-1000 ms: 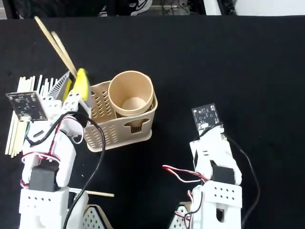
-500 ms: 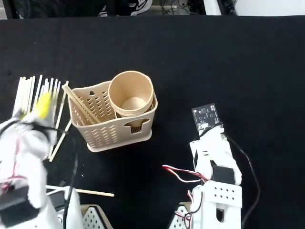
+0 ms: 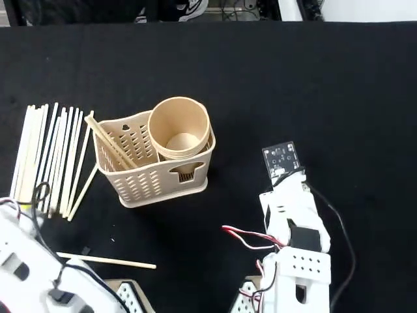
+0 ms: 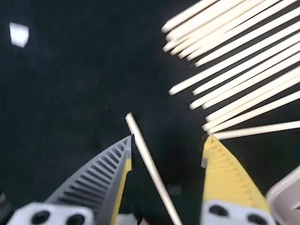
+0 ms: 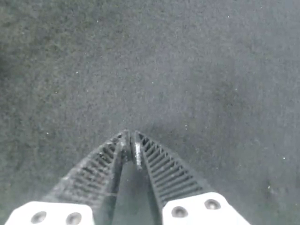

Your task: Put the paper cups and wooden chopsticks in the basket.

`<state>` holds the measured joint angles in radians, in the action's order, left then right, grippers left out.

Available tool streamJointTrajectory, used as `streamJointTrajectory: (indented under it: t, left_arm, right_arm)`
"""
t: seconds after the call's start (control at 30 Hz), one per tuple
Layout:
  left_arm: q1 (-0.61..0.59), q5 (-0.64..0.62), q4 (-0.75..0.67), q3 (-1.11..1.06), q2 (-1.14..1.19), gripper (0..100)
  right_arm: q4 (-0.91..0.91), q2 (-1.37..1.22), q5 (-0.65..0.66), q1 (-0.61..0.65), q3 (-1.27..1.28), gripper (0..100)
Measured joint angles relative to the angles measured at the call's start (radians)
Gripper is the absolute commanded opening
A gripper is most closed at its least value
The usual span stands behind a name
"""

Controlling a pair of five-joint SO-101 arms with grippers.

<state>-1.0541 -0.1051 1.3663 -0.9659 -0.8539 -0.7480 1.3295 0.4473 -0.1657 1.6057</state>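
Observation:
The beige basket stands left of the table's middle. Stacked paper cups sit upright in its right part, and two wooden chopsticks lean in its left part. A row of several chopsticks lies on the cloth left of the basket, also seen as the chopstick row. One lone chopstick lies near the front edge. My left gripper is open low over that lone chopstick, holding nothing. My left arm is at the front left corner. My right gripper is shut and empty over bare cloth.
My right arm rests at the front, right of the basket, on the black cloth. A small white scrap lies on the cloth near the left gripper.
The left gripper, which held two chopsticks over the basket, has let them go into its left part, then drawn back to the front left corner.

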Motion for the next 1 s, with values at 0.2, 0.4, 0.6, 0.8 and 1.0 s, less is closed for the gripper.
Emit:
streamJointTrajectory:
  t: [0.2, 0.4, 0.6, 0.8, 1.0]
  left_arm:
    - [-0.037, 0.008, -0.166, -0.163, 0.132, 24]
    - [-0.046, 0.011, -0.270, -0.218, 0.167, 24]
    - [-0.072, 0.014, -0.342, -0.270, 0.172, 20]
    - [-0.071, 0.172, -0.465, -0.358, 0.158, 15]
    - [-0.069, 0.256, -0.519, -0.384, 0.157, 9]
  right_arm:
    - [0.000, 0.000, 0.000, 0.000, 0.000, 1.4]
    - [0.000, 0.000, 0.000, 0.000, 0.000, 1.4]
    - [0.000, 0.000, 0.000, 0.000, 0.000, 1.4]
    - [0.000, 0.000, 0.000, 0.000, 0.000, 1.4]
    - [0.000, 0.000, 0.000, 0.000, 0.000, 1.4]
